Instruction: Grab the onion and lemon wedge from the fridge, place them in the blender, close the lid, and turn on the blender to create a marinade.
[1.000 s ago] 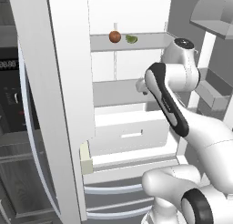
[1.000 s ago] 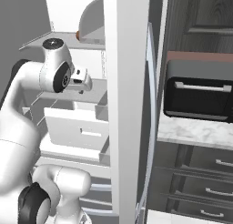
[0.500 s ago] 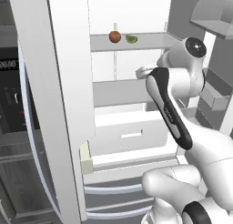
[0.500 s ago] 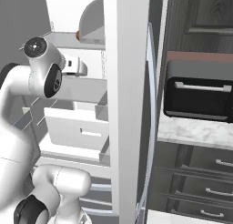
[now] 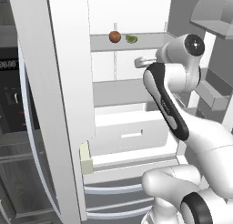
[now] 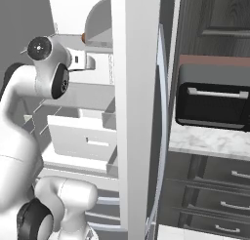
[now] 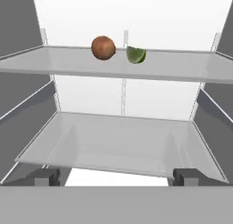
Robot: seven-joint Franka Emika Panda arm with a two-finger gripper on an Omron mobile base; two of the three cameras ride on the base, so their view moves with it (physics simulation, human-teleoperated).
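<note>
The onion (image 5: 114,36), a small reddish-brown ball, sits on an upper shelf (image 7: 113,66) of the open fridge (image 5: 68,82). Just to its right lies the yellow-green lemon wedge (image 5: 131,38). In the hand view the onion (image 7: 103,48) and lemon wedge (image 7: 136,54) rest side by side on that shelf, above and well ahead of my gripper (image 7: 116,177). Its fingertips stand wide apart, open, with nothing between them. My gripper (image 5: 141,61) hangs below and a little right of the wedge, in front of the shelves. The blender and lid are out of view.
A pulled-out white drawer (image 5: 132,134) juts from the fridge below my arm. The thick fridge door (image 6: 134,112) stands open on the right. A dark oven with a display (image 5: 9,82) is at the left. A black appliance (image 6: 212,102) sits on a marble counter (image 6: 210,141).
My arm has risen and the hand has lifted from lower-shelf height to just under the upper shelf. The jaws stay open. Onion and lemon wedge have not moved.
</note>
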